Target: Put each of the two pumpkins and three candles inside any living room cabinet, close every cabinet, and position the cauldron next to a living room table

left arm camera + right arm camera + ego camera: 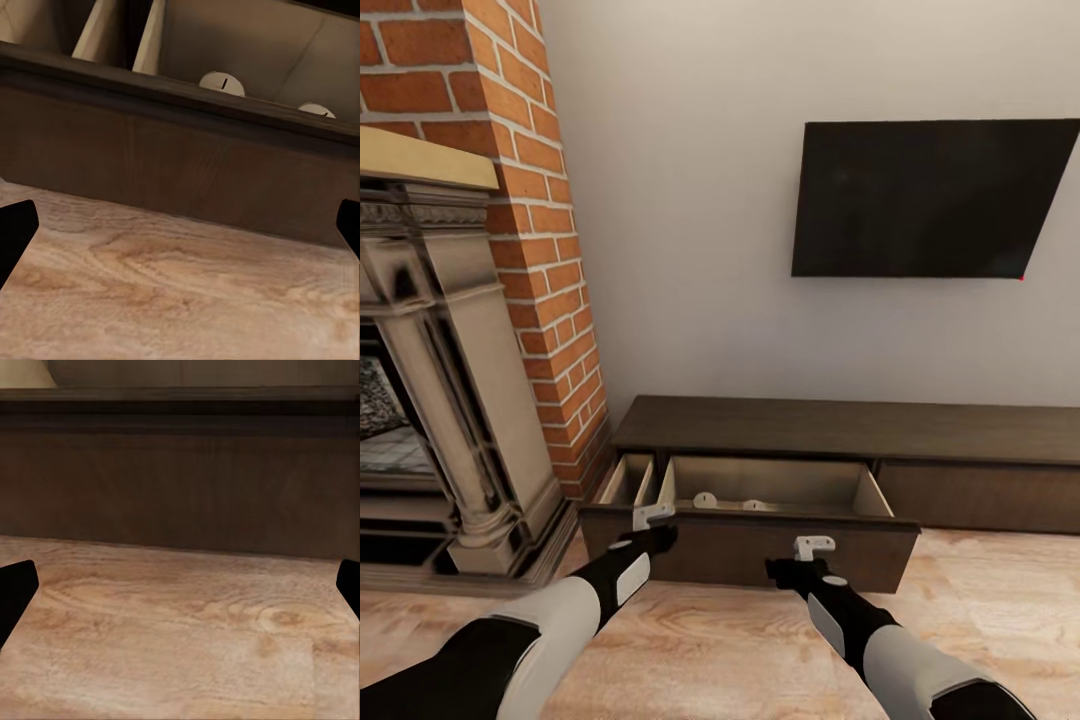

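Head view: candles [705,499] perhaps half-hidden.

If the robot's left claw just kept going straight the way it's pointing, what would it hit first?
Most likely the dark wood front of the open cabinet drawer. The left gripper points over bare floor at that panel; two candles sit behind it.
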Tool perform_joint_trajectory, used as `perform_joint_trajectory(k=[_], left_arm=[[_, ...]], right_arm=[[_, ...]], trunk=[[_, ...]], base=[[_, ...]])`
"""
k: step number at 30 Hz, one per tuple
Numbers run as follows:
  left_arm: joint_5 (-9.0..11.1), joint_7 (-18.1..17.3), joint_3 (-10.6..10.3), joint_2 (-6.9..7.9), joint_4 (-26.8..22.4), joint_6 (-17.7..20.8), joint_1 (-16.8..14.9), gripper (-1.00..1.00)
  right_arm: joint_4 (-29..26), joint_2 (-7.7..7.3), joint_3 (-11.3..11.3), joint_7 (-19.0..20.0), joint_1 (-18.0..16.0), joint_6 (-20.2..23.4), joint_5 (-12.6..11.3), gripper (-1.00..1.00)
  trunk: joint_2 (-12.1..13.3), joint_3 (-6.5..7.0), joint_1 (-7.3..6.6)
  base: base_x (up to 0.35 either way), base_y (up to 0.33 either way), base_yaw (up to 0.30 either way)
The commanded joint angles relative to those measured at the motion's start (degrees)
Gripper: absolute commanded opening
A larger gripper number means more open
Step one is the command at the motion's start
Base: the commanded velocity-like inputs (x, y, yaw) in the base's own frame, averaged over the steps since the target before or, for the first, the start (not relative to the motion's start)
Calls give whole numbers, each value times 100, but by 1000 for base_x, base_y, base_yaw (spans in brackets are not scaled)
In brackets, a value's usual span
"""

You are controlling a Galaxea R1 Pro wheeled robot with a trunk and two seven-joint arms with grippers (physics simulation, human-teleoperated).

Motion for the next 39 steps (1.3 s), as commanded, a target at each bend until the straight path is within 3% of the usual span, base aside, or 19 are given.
perform_joint_trajectory(k=[1,6,8,11,16,32,39], left_arm=[[52,27,-50,-1,5,-45,1,100],[39,46,-50,-20,5,-386,39,100],[38,48,-51,-25,5,-707,79,100],[35,56,-51,-41,3,-893,102,100],[49,58,-51,-62,-25,-960,106,100],[-61,33,-123,-149,-371,-934,104,100],[-85,48,-136,-149,-772,-1144,102,100]], right_arm=[[2,-2,40,1,1,-69,-64,100],[2,-2,38,3,19,-168,-71,100],[3,-2,33,22,64,-215,-65,100],[3,-9,30,36,196,-563,-53,100],[3,-9,30,37,259,-834,-48,100],[-77,-6,22,52,273,-894,-56,100],[-286,-3,25,38,273,-894,-56,100]], trunk=[[-44,-24,22],[-245,-114,131],[-325,-149,175],[-445,-203,241],[-646,-293,351],[-1287,-580,702],[-1568,-706,856]], base=[[0,0,0],[0,0,0],[0,0,0],[0,0,0],[0,0,0],[0,0,0],[0,0,0]])
